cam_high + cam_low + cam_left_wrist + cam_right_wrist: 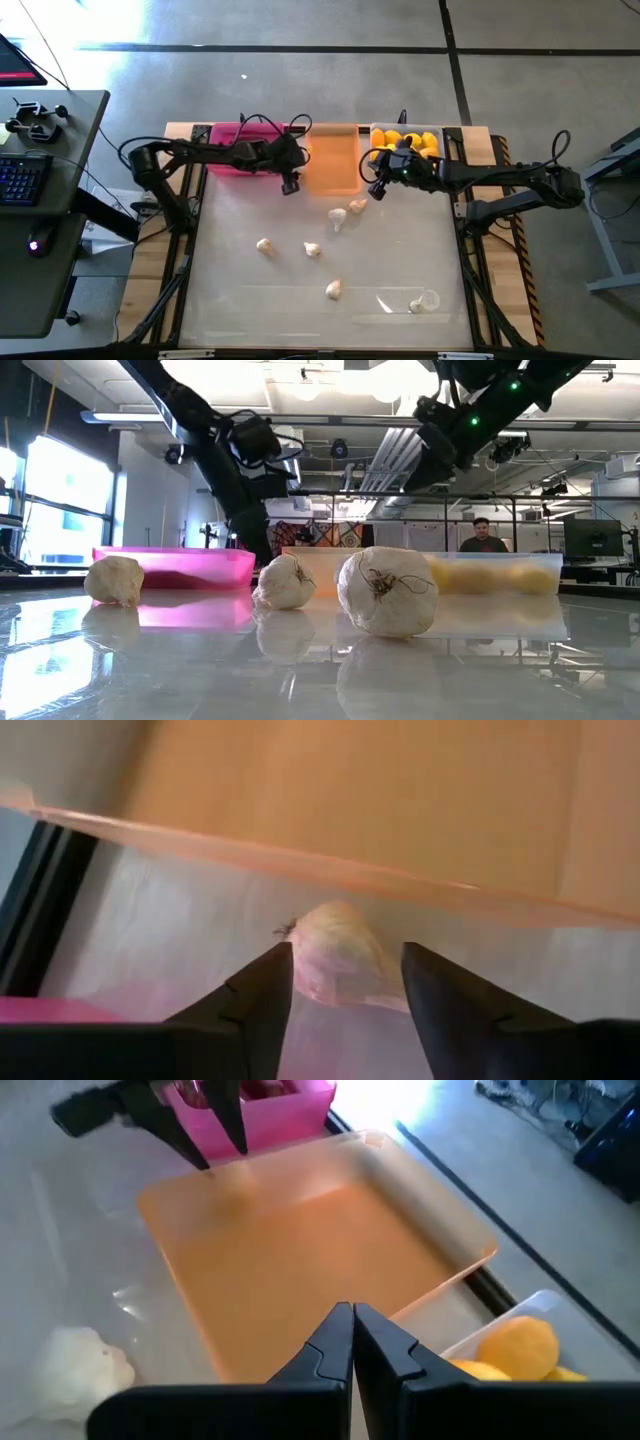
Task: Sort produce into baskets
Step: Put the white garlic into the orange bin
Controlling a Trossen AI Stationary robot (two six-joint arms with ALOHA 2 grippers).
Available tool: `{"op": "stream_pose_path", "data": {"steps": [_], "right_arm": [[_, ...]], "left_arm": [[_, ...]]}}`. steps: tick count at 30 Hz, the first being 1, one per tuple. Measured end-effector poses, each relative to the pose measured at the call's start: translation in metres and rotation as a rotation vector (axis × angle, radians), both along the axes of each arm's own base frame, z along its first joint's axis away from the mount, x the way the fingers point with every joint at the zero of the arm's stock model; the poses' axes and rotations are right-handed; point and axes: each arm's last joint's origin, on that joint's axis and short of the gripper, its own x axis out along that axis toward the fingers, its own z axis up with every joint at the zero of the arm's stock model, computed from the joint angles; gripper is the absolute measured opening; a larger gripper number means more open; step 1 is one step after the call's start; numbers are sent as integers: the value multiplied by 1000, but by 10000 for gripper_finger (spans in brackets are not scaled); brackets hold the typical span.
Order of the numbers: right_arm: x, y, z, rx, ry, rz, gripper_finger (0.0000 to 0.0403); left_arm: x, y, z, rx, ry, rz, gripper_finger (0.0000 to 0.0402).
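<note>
**Garlic seen between parted left fingers at the orange tray's edge**

The left gripper (291, 186) was seen just off the near-left corner of the orange basket (335, 160), beside the pink basket (240, 160). In the left wrist view its fingers (255, 995) were held apart, with a garlic bulb (337, 955) seen between them, close to the orange basket's rim; whether the bulb was touched by either finger could not be told. The right gripper (351, 1342) was seen with its fingers pressed together and nothing held, poised over the boundary between the orange basket and the clear basket (440, 133), in which yellow lemons (410, 141) were piled. Five more garlic bulbs were left scattered on the table (230, 300), two of them (346, 212) near the orange basket and the rest (313, 249) farther toward the table's middle. A clear plastic scrap (425, 301) was seen at the near right. In the low view a person (483, 536) was visible behind the baskets.
</note>
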Motion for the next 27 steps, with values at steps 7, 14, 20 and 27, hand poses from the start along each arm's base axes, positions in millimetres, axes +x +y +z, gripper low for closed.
{"op": "stream_pose_path", "data": {"steps": [7,14,20,27], "right_arm": [[2,-1,3,-51,-11,24,0],[2,-1,4,-56,-13,27,0],[2,-1,4,-55,-17,26,0],[2,-1,4,-55,-17,27,0]], "left_arm": [[1,11,-6,8,-25,71,185],[0,13,-7,-29,-42,78,182],[1,14,-16,-41,-20,76,182],[2,13,-22,-52,2,74,179]]}}
